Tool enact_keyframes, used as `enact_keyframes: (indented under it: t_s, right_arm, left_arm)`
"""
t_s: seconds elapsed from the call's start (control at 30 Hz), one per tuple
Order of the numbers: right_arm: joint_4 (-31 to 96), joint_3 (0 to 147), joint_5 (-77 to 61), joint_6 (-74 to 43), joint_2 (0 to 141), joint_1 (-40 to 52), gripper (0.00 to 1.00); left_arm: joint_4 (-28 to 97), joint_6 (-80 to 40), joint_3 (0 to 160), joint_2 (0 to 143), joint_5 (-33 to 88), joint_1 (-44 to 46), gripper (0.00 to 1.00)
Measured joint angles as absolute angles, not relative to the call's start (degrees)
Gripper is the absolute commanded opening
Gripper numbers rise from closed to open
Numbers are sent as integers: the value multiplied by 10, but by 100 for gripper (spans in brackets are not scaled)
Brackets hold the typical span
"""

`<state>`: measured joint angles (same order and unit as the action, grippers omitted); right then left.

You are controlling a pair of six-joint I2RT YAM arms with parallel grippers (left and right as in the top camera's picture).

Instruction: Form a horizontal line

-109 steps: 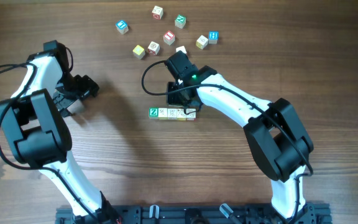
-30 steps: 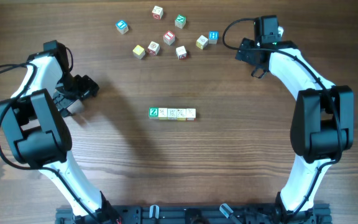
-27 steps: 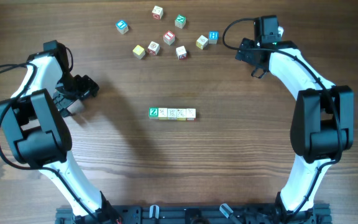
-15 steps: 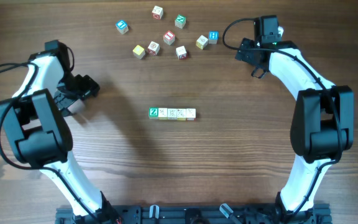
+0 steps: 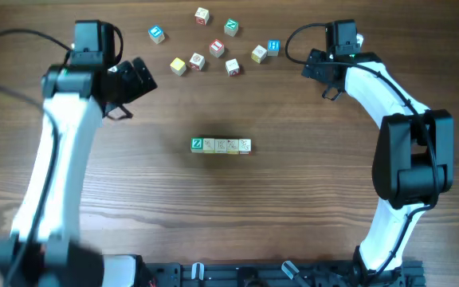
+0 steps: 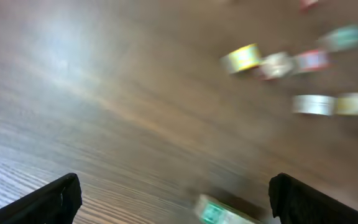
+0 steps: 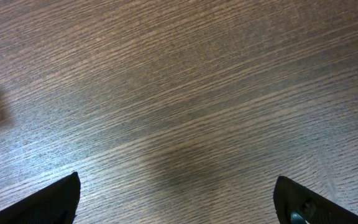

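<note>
The horizontal line (image 5: 221, 145) is a straight row of small cubes at the table's middle, with a green "Z" cube (image 5: 198, 143) at its left end and pale cubes to its right. My left gripper (image 5: 132, 89) hangs open up and to the left of the row, apart from it. The left wrist view is blurred; the Z cube (image 6: 215, 213) shows low between the wide-apart fingers (image 6: 55, 199), with nothing held. My right gripper (image 5: 319, 76) is open at the back right, and in the right wrist view it (image 7: 179, 205) is over bare wood.
Several loose cubes lie scattered at the back: a blue one (image 5: 157, 33), a teal one (image 5: 231, 27), a red one (image 5: 217, 47), a yellow one (image 5: 178, 66) and a blue "H" (image 5: 273, 47). In the left wrist view they blur at the top right (image 6: 277, 63).
The left arm has swung from the left side up and rightwards toward the back of the table. The right arm has moved from the row to the back right and its gripper has opened; the row of cubes has not moved.
</note>
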<state>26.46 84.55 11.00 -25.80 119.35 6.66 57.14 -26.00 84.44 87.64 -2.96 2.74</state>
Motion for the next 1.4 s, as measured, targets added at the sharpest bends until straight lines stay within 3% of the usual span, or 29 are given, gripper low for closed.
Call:
enact_keyframes:
  t_s: [0.17, 0.47, 0.7, 0.9, 1.0, 1.17, 1.4]
  right_arm:
    - [265, 846, 110, -258, 1193, 67, 100]
    - [265, 846, 110, -258, 1193, 67, 100]
    - [264, 846, 110, -258, 1193, 66, 100]
    - [264, 846, 110, -258, 1193, 67, 100]
    - [263, 846, 110, -258, 1193, 67, 100]
    - [263, 846, 110, -258, 1193, 67, 100]
    - [263, 846, 110, -258, 1193, 67, 100]
  left_arm:
    - [573, -260, 845, 756, -32, 38, 100]
    - [533, -260, 831, 753, -31, 38, 100]
    - [178, -260, 724, 748, -32, 43, 100]
    - [100, -261, 653, 722, -32, 97, 100]
    - [-46, -260, 606, 699, -32, 140, 100]
    - [18, -261, 575, 669, -32, 187, 100]
    - [14, -260, 573, 666, -32, 223, 100]
